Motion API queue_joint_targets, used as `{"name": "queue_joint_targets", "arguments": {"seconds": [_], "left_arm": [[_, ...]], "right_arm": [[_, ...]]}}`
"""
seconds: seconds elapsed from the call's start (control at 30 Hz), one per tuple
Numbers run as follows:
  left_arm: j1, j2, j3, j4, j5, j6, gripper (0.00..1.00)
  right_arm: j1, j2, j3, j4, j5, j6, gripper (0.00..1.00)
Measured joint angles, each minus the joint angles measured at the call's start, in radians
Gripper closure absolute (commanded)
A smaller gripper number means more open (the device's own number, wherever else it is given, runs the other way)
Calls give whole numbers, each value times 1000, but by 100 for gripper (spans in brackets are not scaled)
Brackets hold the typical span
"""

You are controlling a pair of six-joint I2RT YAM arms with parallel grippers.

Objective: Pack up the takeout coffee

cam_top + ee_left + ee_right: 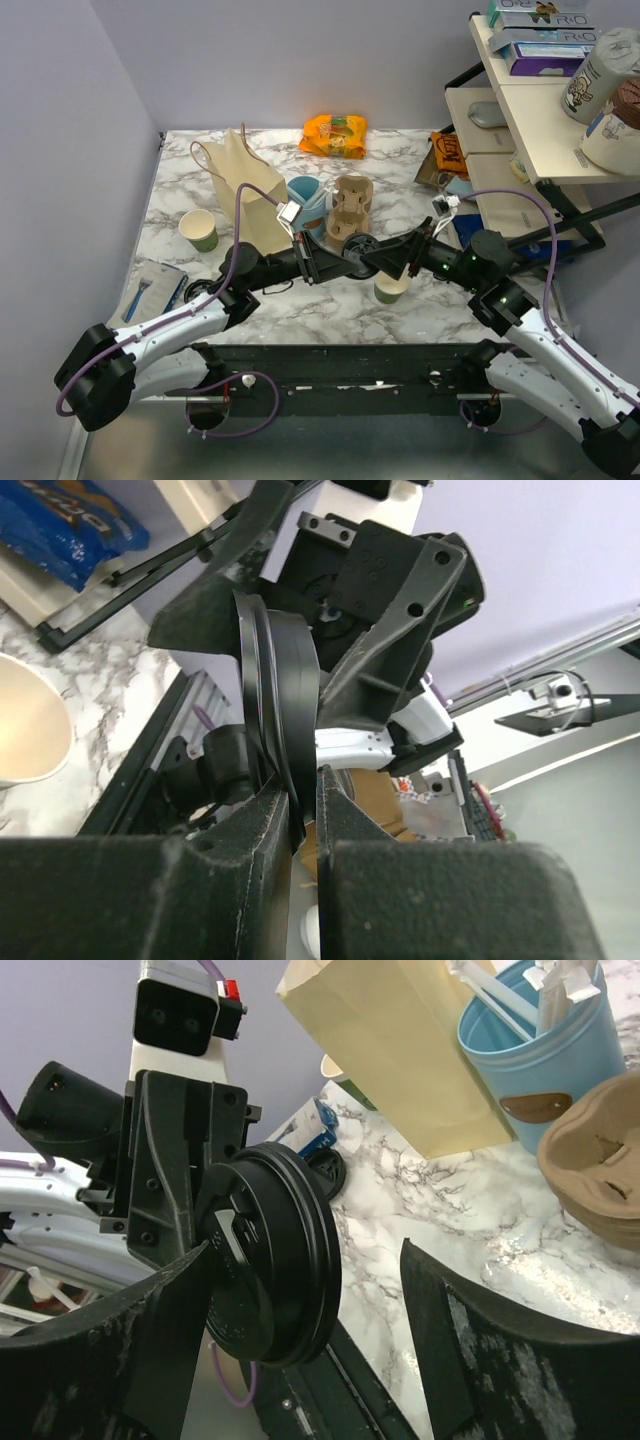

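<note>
One lid [285, 695] tight in left tool [303, 792]

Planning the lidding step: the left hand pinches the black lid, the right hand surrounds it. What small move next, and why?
Probably close the right hand on the black lid. Its open fingers straddle the lid, while the left hand pinches only its rim, and the open cup stands close by.

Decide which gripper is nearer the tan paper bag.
Left. The left gripper, holding the black lid, sits just right of the tan paper bag; the open right gripper faces it from farther right.
</note>
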Motion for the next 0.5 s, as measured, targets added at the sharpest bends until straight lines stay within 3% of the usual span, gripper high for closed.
{"name": "queue_joint_targets", "arguments": {"seconds": [0.1,0.27,0.3,0.33,0.5], "left_arm": [[-8,2,9,-29,-8,20,100],[-11,3,14,-51,-23,41,100],[-11,5,18,-55,-23,42,100],[-12,9,23,-56,-22,43,100],[-17,25,39,-61,-23,50,96]], "right_arm": [[0,-14,6,-32,1,-8,40],[0,-42,9,-61,1,3,49],[0,-48,10,-64,0,4,54],[0,-54,11,-69,1,5,66],[-2,-58,26,-84,1,27,81]]}}
